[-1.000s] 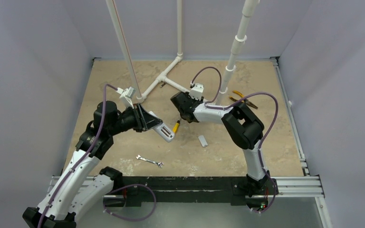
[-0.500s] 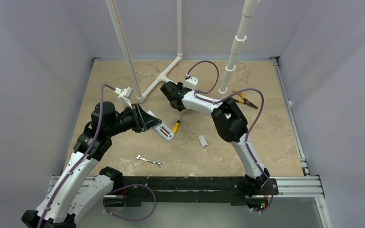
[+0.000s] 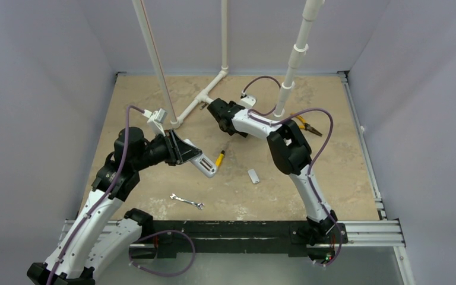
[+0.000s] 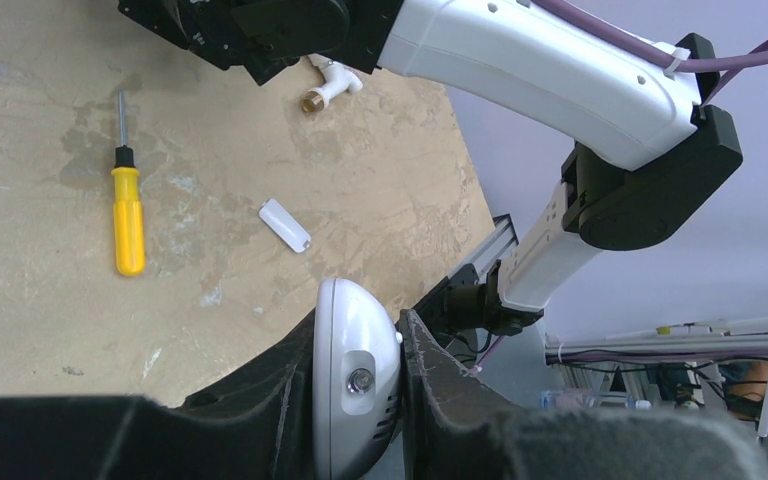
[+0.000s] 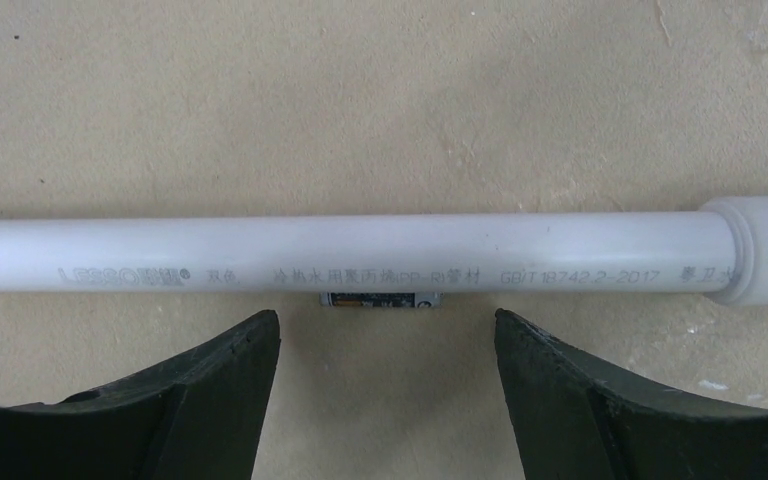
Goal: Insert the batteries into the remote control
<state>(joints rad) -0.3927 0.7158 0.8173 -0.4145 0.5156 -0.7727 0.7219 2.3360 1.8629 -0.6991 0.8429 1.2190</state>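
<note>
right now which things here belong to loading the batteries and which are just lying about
For the job: remote control in the left end effector; battery beside the white pipe; small white piece, possibly its cover.
Lying about: yellow screwdriver, wrench, pliers.

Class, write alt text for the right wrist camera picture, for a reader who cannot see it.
A small battery lies on the tan table, tucked against a long white pipe that crosses the view. The right gripper is open, its dark fingers either side of the battery.
</note>
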